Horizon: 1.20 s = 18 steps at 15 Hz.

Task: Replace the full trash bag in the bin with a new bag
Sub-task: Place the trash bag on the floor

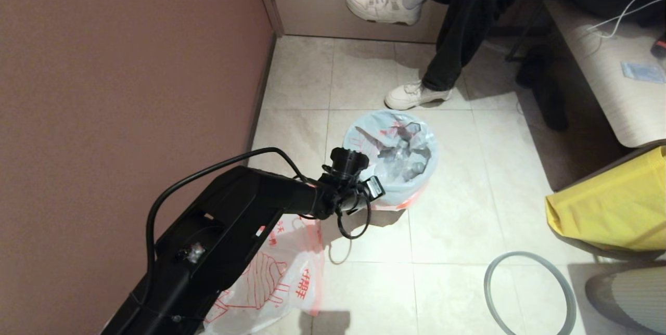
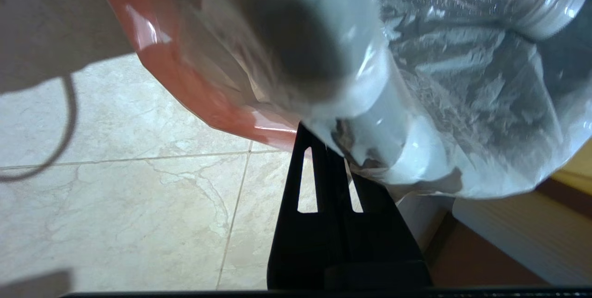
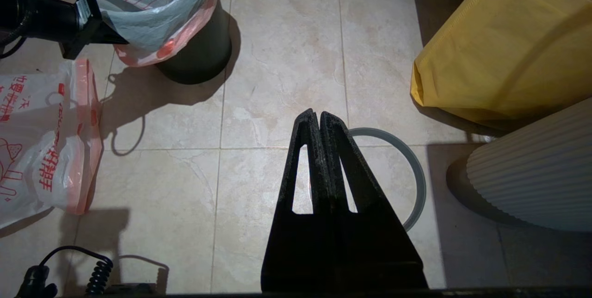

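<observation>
The bin [image 1: 411,189] is standing on the tiled floor [image 1: 458,220] near the middle of the head view, and the full trash bag [image 1: 390,147] is sitting inside it, its pink-red edge folded over the bin's wall. Clear bottles are showing through the thin plastic. The left gripper [image 2: 326,138] is pressing at the bag's edge, at about 7 o'clock from the bin, with its fingers together on the plastic of the bag. The new bag [image 1: 270,278] is lying flat on the floor at about 7 o'clock from the bin, partly under the left arm. The grey ring rim [image 1: 528,293] is lying on the floor at about 5 o'clock from the bin, well apart from it. The right gripper [image 3: 319,115] is hanging high up, out of the head view, its fingers together and holding nothing. A large yellow bag [image 1: 614,205] is standing at about 3 o'clock.
</observation>
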Tool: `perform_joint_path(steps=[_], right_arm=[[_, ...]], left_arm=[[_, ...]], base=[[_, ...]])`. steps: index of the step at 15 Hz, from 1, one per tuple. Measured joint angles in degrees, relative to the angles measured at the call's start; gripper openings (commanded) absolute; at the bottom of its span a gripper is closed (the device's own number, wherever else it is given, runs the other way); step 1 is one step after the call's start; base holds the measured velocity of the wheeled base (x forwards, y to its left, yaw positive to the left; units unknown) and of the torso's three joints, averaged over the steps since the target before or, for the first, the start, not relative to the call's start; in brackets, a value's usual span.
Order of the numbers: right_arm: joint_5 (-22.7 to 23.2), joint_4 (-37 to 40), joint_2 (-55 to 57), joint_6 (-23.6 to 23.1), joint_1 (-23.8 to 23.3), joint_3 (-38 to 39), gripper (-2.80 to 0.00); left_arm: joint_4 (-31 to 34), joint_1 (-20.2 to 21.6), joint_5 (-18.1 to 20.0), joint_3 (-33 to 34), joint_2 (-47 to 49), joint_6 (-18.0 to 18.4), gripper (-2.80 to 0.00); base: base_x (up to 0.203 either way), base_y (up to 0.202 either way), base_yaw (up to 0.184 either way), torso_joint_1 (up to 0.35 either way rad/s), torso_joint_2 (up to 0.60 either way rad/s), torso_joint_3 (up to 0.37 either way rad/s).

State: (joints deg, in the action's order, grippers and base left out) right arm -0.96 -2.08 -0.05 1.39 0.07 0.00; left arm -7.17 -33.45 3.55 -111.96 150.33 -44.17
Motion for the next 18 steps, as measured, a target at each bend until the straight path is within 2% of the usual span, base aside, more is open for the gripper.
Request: perform_joint_path(steps=[3, 5, 7, 10, 13, 16, 18], right_arm=[[0.0, 0.0, 0.0, 0.0, 0.0, 0.0, -2.80], [0.0, 0.0, 0.0, 0.0, 0.0, 0.0, -2.80], [0.0, 0.0, 0.0, 0.0, 0.0, 0.0, -2.80], [0.0, 0.0, 0.0, 0.0, 0.0, 0.0, -2.80], [0.0, 0.0, 0.0, 0.0, 0.0, 0.0, -2.80], [0.0, 0.0, 0.0, 0.0, 0.0, 0.0, -2.80], [0.0, 0.0, 0.0, 0.0, 0.0, 0.0, -2.80]], left_arm=[[-0.1, -1.2, -1.7, 0.0, 1.0, 2.4, -2.80], [0.7, 0.0, -4.4, 0.7, 1.3, 3.0, -2.80], [1.1, 0.8, -7.9, 3.3, 1.1, 5.4, -2.80], [-1.3, 1.2, -15.0, 10.7, 0.2, 15.0, -2.80], [-3.0, 0.2, -20.5, 15.6, -1.4, 23.5, -2.80], [-4.9, -3.3, -32.4, 14.2, -1.1, 32.4, -2.80], [-7.1, -5.9, -38.3, 11.0, 1.0, 38.3, -2.80]], base=[[0.000, 0.000, 0.000, 0.000, 0.00, 0.000], [0.000, 0.000, 0.000, 0.000, 0.00, 0.000], [0.000, 0.000, 0.000, 0.000, 0.00, 0.000], [0.000, 0.000, 0.000, 0.000, 0.00, 0.000], [0.000, 0.000, 0.000, 0.000, 0.00, 0.000], [0.000, 0.000, 0.000, 0.000, 0.00, 0.000], [0.000, 0.000, 0.000, 0.000, 0.00, 0.000]])
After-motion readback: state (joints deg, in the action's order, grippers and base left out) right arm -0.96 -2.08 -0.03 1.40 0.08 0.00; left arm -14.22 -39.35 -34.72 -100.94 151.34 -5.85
